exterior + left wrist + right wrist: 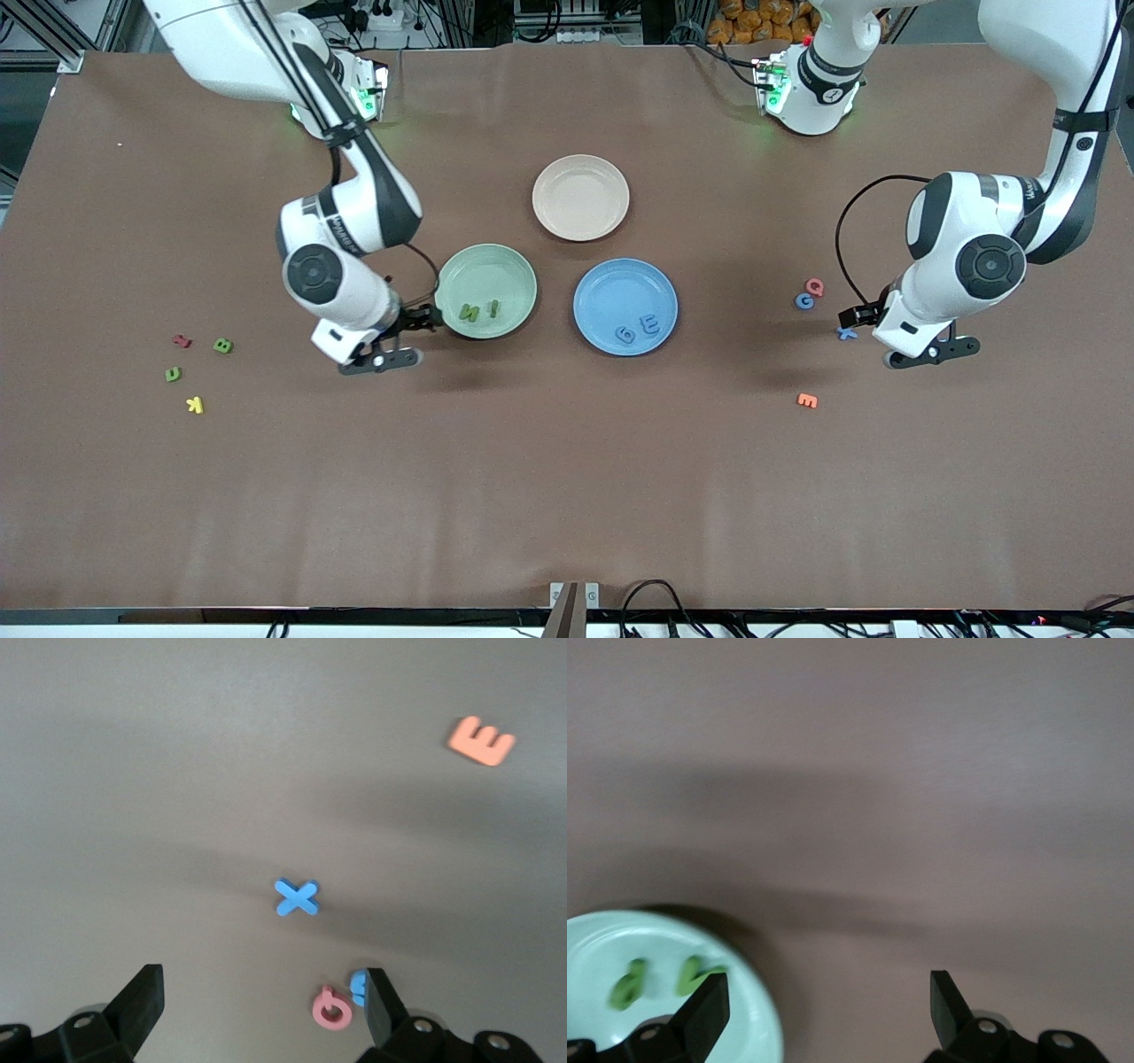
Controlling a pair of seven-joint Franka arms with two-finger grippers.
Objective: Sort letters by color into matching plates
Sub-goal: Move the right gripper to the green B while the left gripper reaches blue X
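Hovering low over the desk [567, 496], just beside the rim of the mint green plate [486, 291] at the right arm's end: right claw [826, 1005], released, fingers spread wide, nothing between them. Lying in that plate: two green letters [479, 310], side by side, close to the claw but apart from it; seen at the edge of the right wrist view, next to one finger [709, 1010].

Hanging over the desk toward the left arm's end: left claw [264, 1010], likewise released and empty. Lying flat under it, a little ahead of the open fingertips and roughly centred between them: blue X [297, 897]. Lying close to one finger [383, 1005], half hidden by it: blue G [803, 301], with a pink Q [331, 1007] just beside it. Lying well apart from these, nearer to the front camera: orange E [481, 741].

Resting between the two arms, beside the mint green plate: blue plate [625, 307], holding two blue shapes [638, 330], a 6 and an E. Sitting farther from the front camera than both: pale beige plate [580, 197].

Scattered at the right arm's end of the desk, well apart from the right claw: green B [223, 346], second green letter [173, 374], red letter [182, 340], yellow K [195, 405].
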